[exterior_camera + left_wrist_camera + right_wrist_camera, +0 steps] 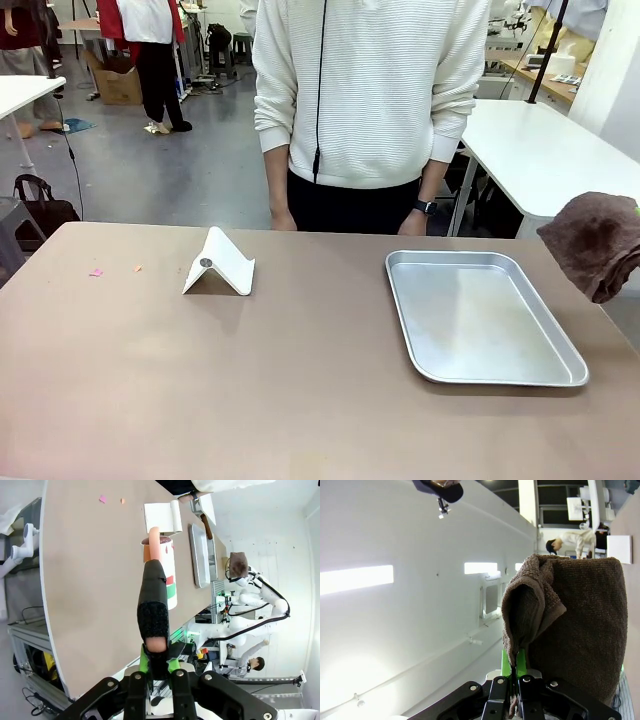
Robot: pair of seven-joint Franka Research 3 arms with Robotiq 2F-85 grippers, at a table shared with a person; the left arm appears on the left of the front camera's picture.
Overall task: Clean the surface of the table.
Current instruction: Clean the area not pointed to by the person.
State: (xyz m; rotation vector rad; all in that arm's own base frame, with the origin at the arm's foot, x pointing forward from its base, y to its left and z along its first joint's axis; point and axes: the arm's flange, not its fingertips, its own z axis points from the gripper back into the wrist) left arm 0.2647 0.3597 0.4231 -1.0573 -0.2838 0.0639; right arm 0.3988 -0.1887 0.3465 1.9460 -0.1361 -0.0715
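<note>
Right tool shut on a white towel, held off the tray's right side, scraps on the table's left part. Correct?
No: the towel in the right tool is dark brown, not white; the right wrist view shows it. It is off the tray's right side, with scraps on the table's left part.

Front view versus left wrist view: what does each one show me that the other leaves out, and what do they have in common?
From the front: the white side table behind the person and a dark bag on the floor. From the left wrist: the left pincer shut on a black-wrapped handle, and the right arm's white body. Shared: the brown table, the metal tray, the white folded stand, small pink and orange scraps and the brown cloth.
</note>
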